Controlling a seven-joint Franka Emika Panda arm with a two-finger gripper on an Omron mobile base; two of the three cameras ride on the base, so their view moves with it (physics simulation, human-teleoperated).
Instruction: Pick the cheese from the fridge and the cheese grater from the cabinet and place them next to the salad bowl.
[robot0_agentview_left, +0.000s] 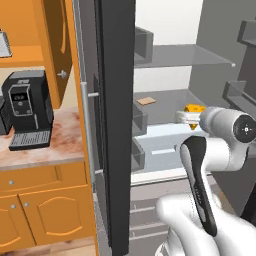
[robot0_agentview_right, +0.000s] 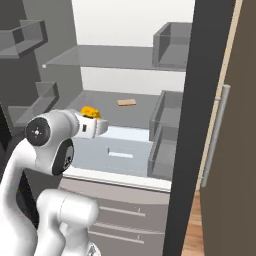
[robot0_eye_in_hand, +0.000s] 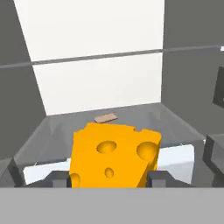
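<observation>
A yellow-orange cheese (robot0_eye_in_hand: 114, 155) wedge with holes sits between my two finger tips in the hand view, and my gripper (robot0_eye_in_hand: 109, 179) is shut on it. In the base views the cheese (robot0_agentview_left: 194, 108) (robot0_agentview_right: 89, 110) shows at the hand's front, just above the fridge's middle shelf (robot0_agentview_left: 167, 100), with the gripper (robot0_agentview_left: 192, 112) (robot0_agentview_right: 92, 116) reaching into the open fridge. The fridge door (robot0_agentview_left: 117, 125) (robot0_agentview_right: 205, 125) stands wide open. At the far left, the orange cabinet (robot0_agentview_left: 30, 55) holds a pale silver thing (robot0_agentview_left: 4, 44) cut by the edge, maybe the cheese grater. The salad bowl is out of view.
A flat tan piece (robot0_agentview_left: 146, 100) (robot0_agentview_right: 126, 102) (robot0_eye_in_hand: 106, 117) lies at the back of the same shelf. Grey door bins (robot0_agentview_left: 240, 95) (robot0_agentview_right: 30, 35) flank the arm. A black coffee machine (robot0_agentview_left: 27, 107) stands on the counter (robot0_agentview_left: 50, 147) left of the fridge door.
</observation>
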